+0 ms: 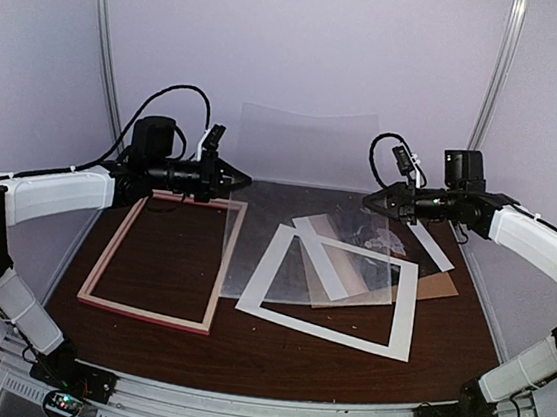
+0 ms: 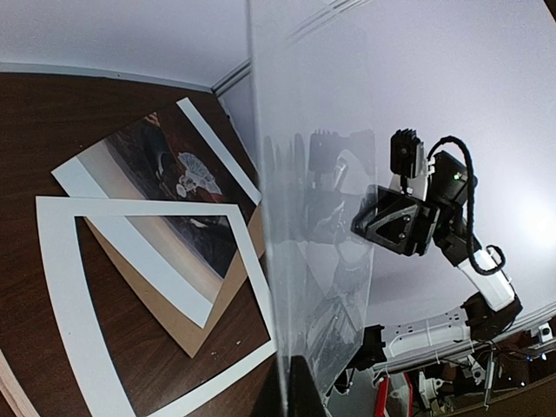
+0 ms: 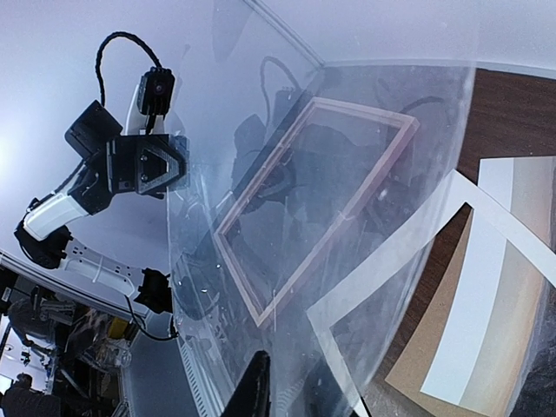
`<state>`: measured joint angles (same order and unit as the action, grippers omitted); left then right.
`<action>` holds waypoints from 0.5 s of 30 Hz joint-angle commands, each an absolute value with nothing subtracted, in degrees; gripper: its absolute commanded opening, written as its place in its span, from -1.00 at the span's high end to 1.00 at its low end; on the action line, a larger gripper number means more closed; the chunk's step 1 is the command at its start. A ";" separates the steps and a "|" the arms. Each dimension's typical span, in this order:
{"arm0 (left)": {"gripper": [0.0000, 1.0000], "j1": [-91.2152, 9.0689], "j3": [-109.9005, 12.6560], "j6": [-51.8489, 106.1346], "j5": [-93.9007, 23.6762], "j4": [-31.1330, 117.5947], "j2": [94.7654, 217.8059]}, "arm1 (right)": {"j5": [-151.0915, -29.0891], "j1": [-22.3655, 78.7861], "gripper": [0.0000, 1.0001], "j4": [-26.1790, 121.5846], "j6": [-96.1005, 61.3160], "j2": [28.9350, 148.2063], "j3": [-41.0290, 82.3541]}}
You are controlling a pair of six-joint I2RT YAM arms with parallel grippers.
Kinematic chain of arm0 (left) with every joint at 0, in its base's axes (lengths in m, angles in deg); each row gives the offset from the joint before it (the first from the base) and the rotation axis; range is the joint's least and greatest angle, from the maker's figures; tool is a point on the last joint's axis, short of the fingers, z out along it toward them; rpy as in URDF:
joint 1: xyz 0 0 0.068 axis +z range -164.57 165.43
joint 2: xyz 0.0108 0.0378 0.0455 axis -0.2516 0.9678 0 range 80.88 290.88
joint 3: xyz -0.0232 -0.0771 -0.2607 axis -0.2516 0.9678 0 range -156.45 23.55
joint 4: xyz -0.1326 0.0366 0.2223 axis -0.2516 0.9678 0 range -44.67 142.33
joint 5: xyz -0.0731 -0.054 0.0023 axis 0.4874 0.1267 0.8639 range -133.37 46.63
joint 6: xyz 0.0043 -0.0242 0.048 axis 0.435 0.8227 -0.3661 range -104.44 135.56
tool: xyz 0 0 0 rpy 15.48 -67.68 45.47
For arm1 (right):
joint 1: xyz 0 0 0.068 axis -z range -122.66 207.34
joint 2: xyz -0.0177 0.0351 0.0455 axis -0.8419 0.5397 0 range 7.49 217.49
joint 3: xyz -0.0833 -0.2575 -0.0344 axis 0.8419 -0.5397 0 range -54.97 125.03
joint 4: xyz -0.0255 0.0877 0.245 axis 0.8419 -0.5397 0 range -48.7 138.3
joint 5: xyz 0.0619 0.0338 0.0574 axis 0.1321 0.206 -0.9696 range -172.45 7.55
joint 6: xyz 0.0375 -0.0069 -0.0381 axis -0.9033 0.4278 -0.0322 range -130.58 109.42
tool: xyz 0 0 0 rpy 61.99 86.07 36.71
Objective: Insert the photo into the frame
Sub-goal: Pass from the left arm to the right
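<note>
Left gripper [image 1: 245, 179] pinches clear sheet [image 1: 304, 161] at its 9 o'clock edge and right gripper is closing on its 3 o'clock edge; photo [image 2: 174, 174] lies at frame's [image 1: 146, 313] 3 o'clock.

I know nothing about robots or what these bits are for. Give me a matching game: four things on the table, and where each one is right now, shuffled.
Things:
1 frame
2 clear sheet
3 white mat
4 brown board

Places:
A underneath the photo
B raised between left claw and right claw
C flat on the left side of the table
D lying over the photo

Pairs: 1-C, 2-B, 3-D, 4-A
</note>
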<state>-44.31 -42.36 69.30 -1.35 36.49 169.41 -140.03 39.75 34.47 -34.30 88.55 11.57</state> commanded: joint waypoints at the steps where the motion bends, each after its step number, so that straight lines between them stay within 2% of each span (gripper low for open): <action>1: 1.00 -44.63 -43.73 67.41 -0.77 35.60 169.30 | -138.95 40.02 0.71 34.59 -33.39 88.84 13.74; 8: 1.00 -44.63 -44.13 65.99 -1.00 36.79 169.21 | -137.77 40.09 0.98 34.08 -33.60 89.23 14.20; 13: 1.00 -44.63 -44.30 63.66 -2.47 38.91 168.81 | -135.65 40.55 1.00 34.69 -35.21 88.67 13.58; 15: 0.85 -44.63 -44.37 62.10 -3.65 40.05 168.50 | -135.68 40.80 1.00 35.95 -36.68 88.39 13.06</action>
